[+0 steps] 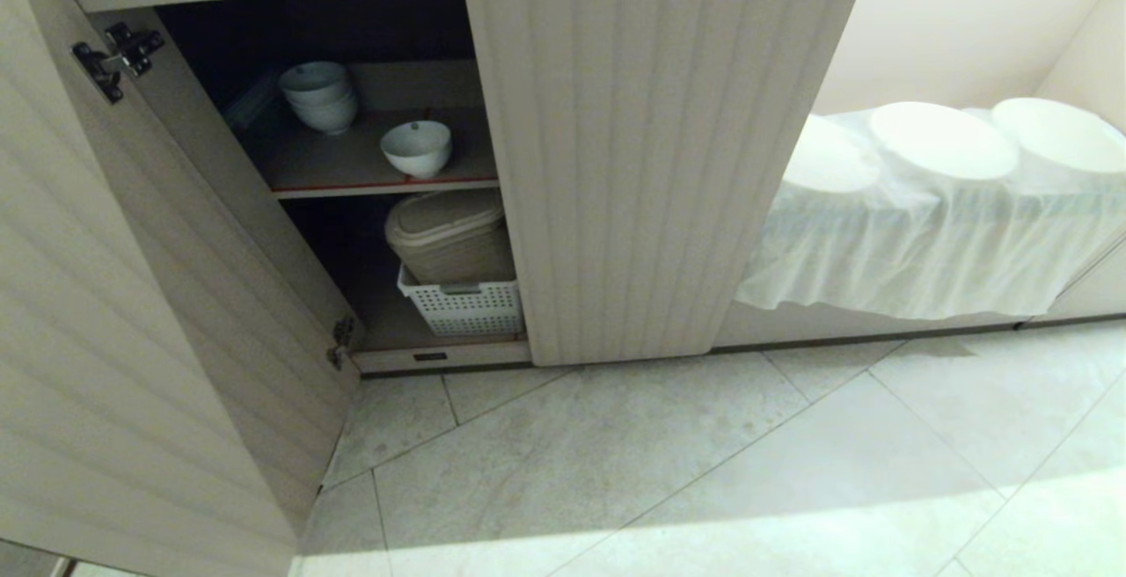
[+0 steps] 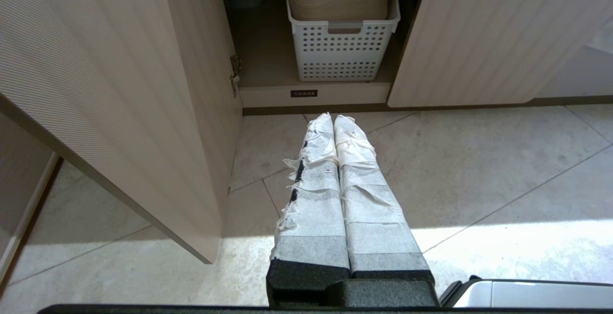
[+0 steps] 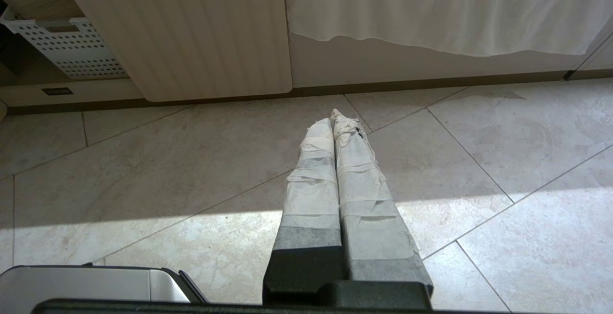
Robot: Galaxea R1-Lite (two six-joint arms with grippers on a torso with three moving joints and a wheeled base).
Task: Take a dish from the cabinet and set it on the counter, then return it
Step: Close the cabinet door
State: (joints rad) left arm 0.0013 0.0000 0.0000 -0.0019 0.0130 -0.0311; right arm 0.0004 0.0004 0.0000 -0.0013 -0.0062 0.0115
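The bowl looks glazed, slippery and breakable; best pinched at its rim. Both grippers' fingers are pressed together, empty.

Before me, pale marble floor tiles crossed by sunlight, beside my white-draped niche

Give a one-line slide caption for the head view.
Cabinet door open; a lone white bowl sits on the upper shelf beside stacked bowls; no arm in view.
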